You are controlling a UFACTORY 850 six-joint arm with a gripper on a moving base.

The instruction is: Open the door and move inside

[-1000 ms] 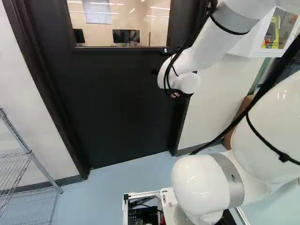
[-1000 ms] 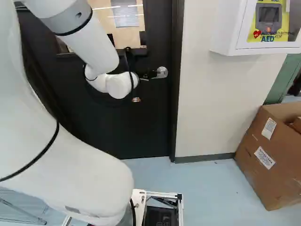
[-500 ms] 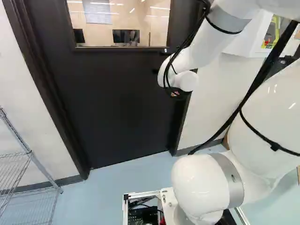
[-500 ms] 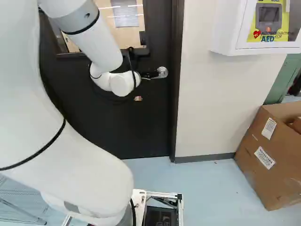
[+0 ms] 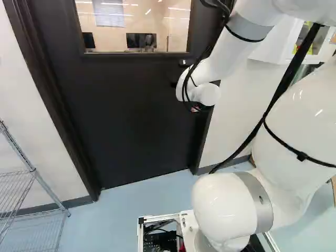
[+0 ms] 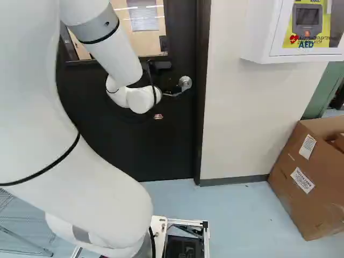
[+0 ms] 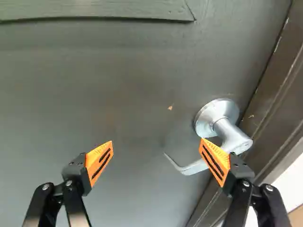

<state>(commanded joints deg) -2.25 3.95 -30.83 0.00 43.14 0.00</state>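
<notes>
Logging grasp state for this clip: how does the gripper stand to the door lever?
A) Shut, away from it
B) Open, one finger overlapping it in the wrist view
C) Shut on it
B: the gripper's fingers stand wide apart, and only one overlaps the door lever.

smooth matt dark door (image 7: 137,94), satin metal door handle (image 7: 231,136)
</notes>
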